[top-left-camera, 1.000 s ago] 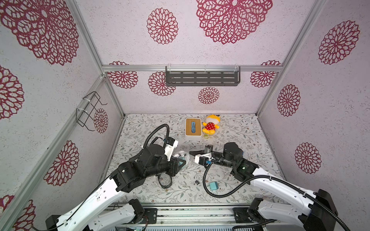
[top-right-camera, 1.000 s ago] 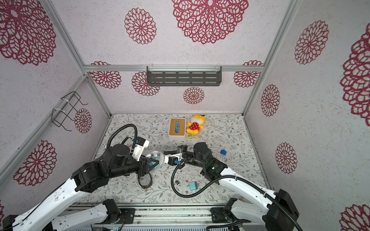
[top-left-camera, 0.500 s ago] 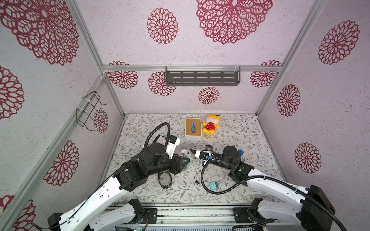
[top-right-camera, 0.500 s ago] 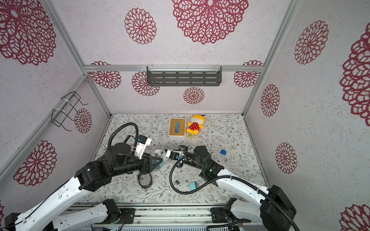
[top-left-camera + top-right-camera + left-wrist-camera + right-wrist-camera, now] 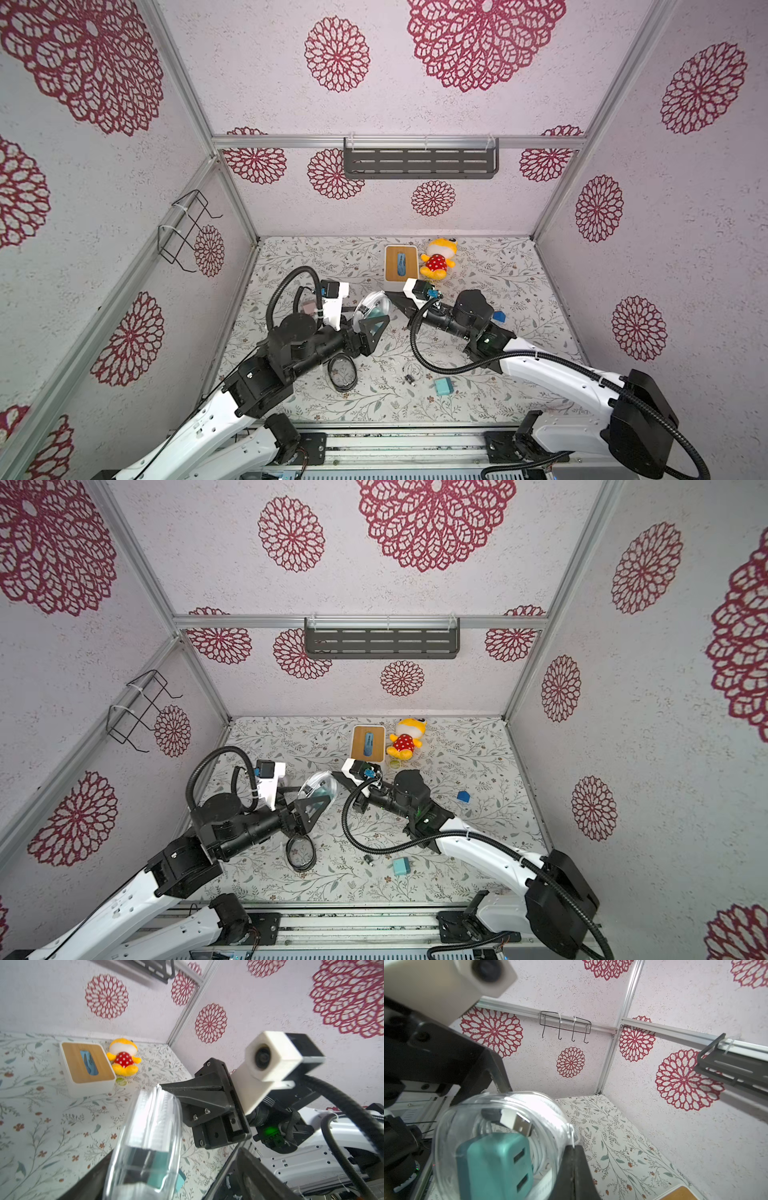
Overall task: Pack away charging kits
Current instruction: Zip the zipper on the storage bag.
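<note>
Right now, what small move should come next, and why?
Probably the left hand backs off the clear pouch: its jaws stand open, while the right hand pinches the pouch's edge, teal adapter and cable inside.

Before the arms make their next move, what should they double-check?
1. Right gripper pinches the clear pouch by its rim: ok.
2. Left gripper jaws stand wide apart: ok.
3. Teal adapter and white cable sit inside the pouch: ok.
4. Pouch zipped shut: cannot tell.
5. Second teal adapter packed: not ok, it lies loose on the table.
</note>
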Robot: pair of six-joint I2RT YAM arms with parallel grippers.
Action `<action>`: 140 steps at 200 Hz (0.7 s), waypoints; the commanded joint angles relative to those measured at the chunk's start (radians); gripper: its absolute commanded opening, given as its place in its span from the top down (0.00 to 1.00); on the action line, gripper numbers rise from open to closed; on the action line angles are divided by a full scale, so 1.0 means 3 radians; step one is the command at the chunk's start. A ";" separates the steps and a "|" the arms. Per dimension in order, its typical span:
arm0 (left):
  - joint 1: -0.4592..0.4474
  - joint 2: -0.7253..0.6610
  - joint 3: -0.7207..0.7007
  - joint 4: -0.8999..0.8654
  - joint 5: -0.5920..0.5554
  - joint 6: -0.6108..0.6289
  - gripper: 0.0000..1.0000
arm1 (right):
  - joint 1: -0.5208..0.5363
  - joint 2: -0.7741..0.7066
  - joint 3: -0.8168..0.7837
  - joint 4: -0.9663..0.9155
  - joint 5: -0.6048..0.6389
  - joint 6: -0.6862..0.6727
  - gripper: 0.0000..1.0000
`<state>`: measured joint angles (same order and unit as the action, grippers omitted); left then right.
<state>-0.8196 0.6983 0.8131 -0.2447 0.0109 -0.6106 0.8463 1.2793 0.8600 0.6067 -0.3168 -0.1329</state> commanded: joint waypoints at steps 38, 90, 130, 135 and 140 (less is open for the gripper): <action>0.0033 -0.0614 -0.0760 0.1248 -0.0545 0.0227 0.06 | 0.0001 0.0039 0.0587 -0.0432 0.0301 0.0606 1.00; 0.0234 -0.0977 -0.1324 0.2034 -0.0492 0.0135 0.03 | 0.0002 0.0036 0.0665 -0.0254 0.0077 0.0888 1.00; 0.0707 -0.0750 -0.1483 0.2634 0.0061 -0.0275 0.00 | 0.0008 0.0078 0.0716 0.0018 -0.0147 0.1201 1.00; 0.0785 -0.0690 -0.1477 0.2696 0.0118 -0.0341 0.00 | 0.0016 0.0078 0.0725 0.0029 -0.0171 0.1223 1.00; 0.0869 -0.0622 -0.1483 0.2777 0.0201 -0.0421 0.00 | 0.0017 0.0072 0.0736 0.0038 -0.0185 0.1230 1.00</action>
<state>-0.6415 0.4458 0.3725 0.4114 -0.0544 -0.6403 0.8463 1.3098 1.0420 0.4969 -0.3164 0.1558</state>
